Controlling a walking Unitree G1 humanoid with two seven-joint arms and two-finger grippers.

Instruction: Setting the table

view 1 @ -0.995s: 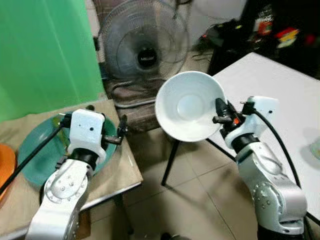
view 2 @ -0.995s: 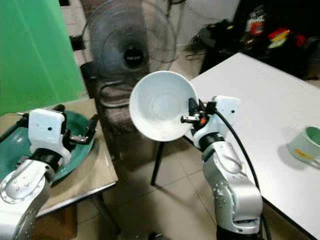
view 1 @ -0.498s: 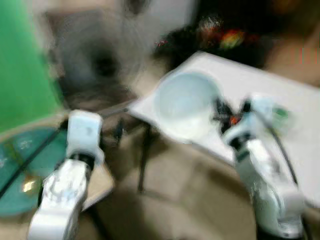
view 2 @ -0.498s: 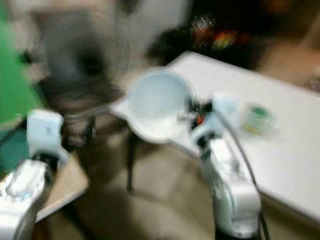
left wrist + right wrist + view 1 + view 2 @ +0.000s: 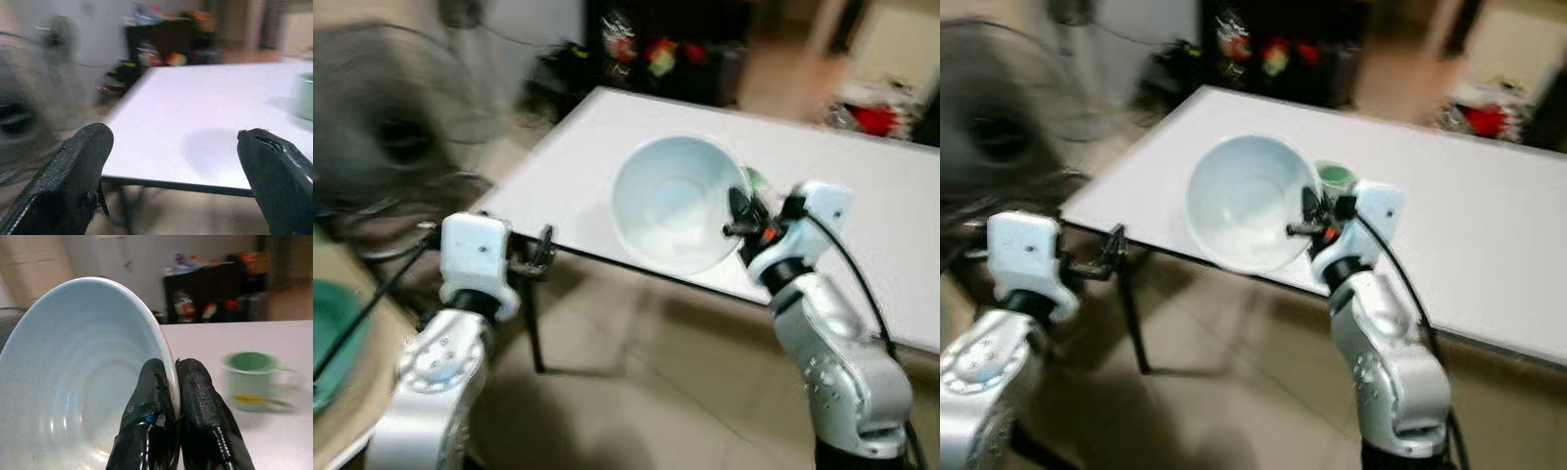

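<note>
blurred white table [image 5: 862, 196]; bowl [image 5: 671, 201] hides mug [image 5: 1336, 176].

Blurred standing fan [image 5: 382, 147], dark shelf [image 5: 661, 59] (cluttered)

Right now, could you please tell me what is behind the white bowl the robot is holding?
Behind the white bowl, a green mug stands on the white table. From the head views the bowl's rim and the right end effector cover most of it; only its top shows.

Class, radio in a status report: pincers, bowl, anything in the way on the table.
Right pincer shut on white bowl rim, above white table. Left pincer open, empty. Green mug stands behind bowl.
</note>
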